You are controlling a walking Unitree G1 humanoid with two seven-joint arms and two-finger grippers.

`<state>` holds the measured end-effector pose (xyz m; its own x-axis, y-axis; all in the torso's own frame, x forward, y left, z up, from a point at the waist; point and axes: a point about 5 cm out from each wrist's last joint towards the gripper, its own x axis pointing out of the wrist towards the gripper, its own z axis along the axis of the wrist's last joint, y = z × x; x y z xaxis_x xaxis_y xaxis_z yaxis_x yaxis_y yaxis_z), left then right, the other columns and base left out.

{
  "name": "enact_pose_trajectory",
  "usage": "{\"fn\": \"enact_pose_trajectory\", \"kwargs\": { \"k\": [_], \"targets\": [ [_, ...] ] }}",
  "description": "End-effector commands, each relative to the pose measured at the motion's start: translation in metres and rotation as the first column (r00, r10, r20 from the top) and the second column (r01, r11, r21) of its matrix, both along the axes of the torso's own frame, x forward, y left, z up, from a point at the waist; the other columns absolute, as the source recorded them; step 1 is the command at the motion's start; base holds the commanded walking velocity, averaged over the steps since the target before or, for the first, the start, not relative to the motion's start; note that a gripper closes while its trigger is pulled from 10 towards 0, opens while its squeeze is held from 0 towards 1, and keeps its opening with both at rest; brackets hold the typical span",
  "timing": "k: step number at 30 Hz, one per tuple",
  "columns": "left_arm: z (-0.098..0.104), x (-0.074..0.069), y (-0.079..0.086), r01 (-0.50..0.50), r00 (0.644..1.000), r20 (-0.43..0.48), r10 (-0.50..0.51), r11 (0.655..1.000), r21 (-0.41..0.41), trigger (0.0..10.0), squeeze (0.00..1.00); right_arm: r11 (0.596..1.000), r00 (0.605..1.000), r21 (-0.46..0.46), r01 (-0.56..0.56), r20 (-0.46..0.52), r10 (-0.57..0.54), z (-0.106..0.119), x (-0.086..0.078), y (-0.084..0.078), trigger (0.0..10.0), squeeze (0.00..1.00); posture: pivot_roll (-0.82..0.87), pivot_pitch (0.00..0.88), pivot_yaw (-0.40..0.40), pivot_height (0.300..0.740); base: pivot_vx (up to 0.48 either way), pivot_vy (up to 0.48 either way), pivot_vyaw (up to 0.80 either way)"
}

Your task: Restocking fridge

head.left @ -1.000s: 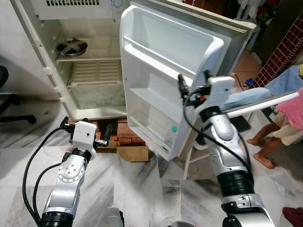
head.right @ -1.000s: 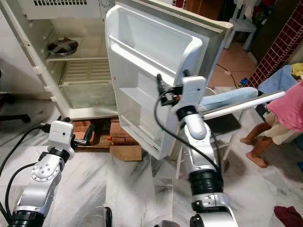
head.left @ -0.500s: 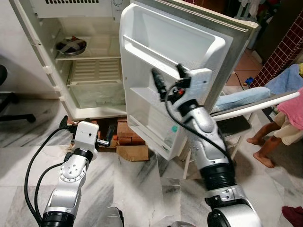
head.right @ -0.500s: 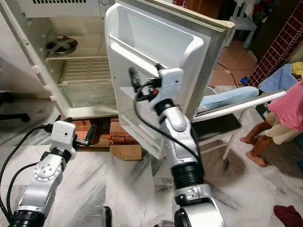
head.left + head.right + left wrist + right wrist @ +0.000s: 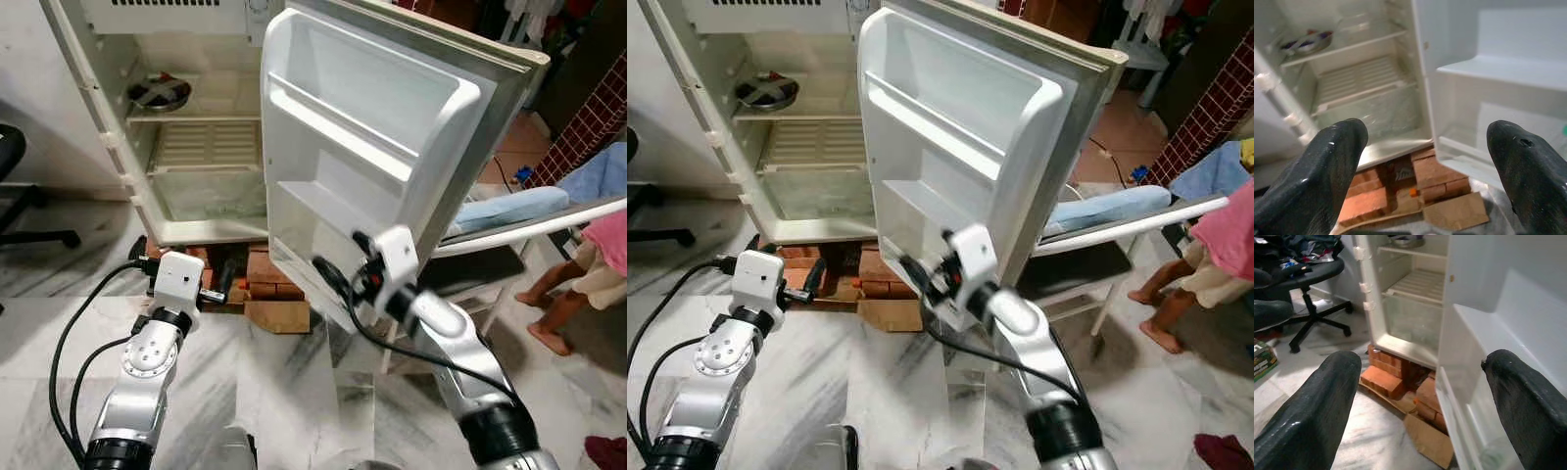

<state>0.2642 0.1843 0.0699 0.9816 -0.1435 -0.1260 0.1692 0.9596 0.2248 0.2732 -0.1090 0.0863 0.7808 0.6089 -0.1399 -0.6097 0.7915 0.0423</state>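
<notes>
The white open-doored fridge (image 5: 196, 147) stands at twelve o'clock on red bricks (image 5: 265, 284), its door swung wide for loading. Left pincer (image 5: 223, 279) and right pincer (image 5: 338, 279), both released and empty, hover near the bricks and the door's bottom rack respectively.

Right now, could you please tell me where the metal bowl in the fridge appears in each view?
Left eye view: metal bowl on the top shelf of the fridge, upper left.
Right eye view: bowl on that shelf, upper left.
Left wrist view: bowl above the slatted rack.
Right wrist view: bowl cut by the picture's edge.
Shared landmark: red bricks under the fridge.
</notes>
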Motion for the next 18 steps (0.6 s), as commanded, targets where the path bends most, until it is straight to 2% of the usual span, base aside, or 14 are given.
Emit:
{"fn": "enact_pose_trajectory", "kwargs": {
  "k": [1, 6, 10, 14, 18],
  "targets": [
    [-0.001, 0.001, -0.004, 0.019, 1.000, -0.003, -0.019, 1.000, 0.000, 10.0, 0.00, 1.000, 0.998, 0.010, 0.004, 0.064, -0.005, 0.012, -0.002, -0.004, 10.0, 0.00, 0.00, 0.040, -0.042, 0.740, 0.000, -0.480, 0.54],
    [0.000, 0.002, -0.005, 0.024, 1.000, 0.000, -0.024, 1.000, 0.006, 10.0, 0.00, 0.999, 0.994, 0.021, -0.048, 0.103, 0.046, 0.019, -0.007, 0.004, 10.0, 0.00, 0.00, 0.038, -0.043, 0.740, 0.000, -0.480, 0.75],
    [0.000, 0.002, -0.005, 0.022, 1.000, 0.003, -0.022, 1.000, 0.008, 10.0, 0.00, 0.996, 0.989, 0.036, -0.077, 0.125, 0.072, 0.025, -0.008, 0.009, 10.0, 0.00, 0.00, 0.038, -0.043, 0.740, 0.000, -0.480, 0.41],
    [0.000, 0.001, -0.004, 0.012, 1.000, 0.003, -0.012, 1.000, 0.007, 10.0, 0.00, 0.998, 0.987, 0.046, -0.051, 0.153, 0.044, 0.030, -0.003, 0.010, 10.0, 0.00, 0.00, 0.039, -0.047, 0.740, 0.000, -0.474, 0.00],
    [0.000, 0.001, -0.002, -0.003, 1.000, 0.004, 0.003, 1.000, -0.006, 10.0, 0.00, 0.999, 0.977, 0.039, -0.007, 0.212, -0.001, 0.036, 0.001, 0.006, 10.0, 0.00, 0.00, 0.039, -0.048, 0.740, 0.000, -0.133, 0.00]
  ]
}}
